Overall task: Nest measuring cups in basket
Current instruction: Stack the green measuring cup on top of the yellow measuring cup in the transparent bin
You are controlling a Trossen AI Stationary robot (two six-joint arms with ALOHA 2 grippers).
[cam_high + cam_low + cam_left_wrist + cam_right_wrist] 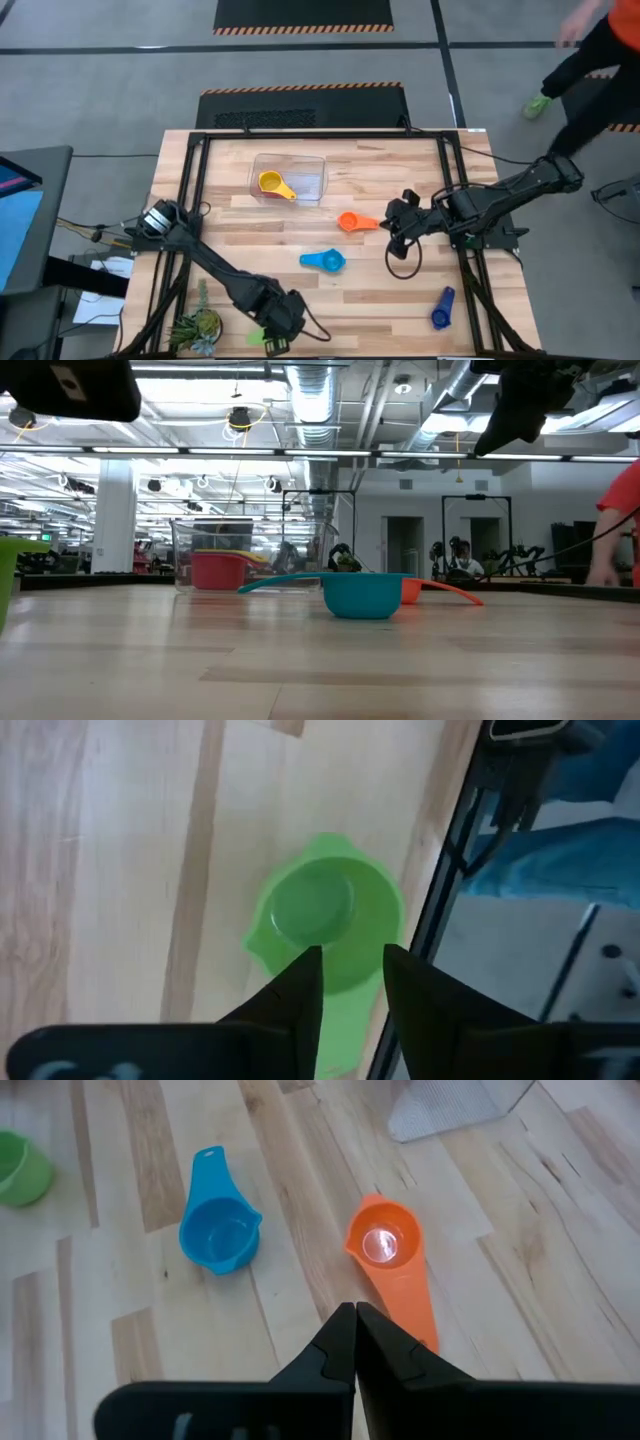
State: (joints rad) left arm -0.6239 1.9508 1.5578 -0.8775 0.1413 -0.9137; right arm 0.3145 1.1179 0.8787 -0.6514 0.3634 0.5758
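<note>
Down at the bench's (400, 300) near edge, about seven o'clock in the overhead view, my left claw (352, 982) hangs over the green cup (325, 915), fingers narrowly parted, straddling its handle side. The handle seems to run back beneath me, toward the bench edge, so I judge a straight drop and squeeze should take it. My left arm lies low and stretched diagonally across the bench.

My right claw (355, 1342), pinched shut and empty, waits at three o'clock beside the orange cup (385, 1255), whose handle points toward it. The light blue cup (324, 261) sits mid-bench, the dark blue cup (441, 310) at five o'clock. At twelve, the basket (312, 160) holds the yellow cup (273, 184) over red.
</note>
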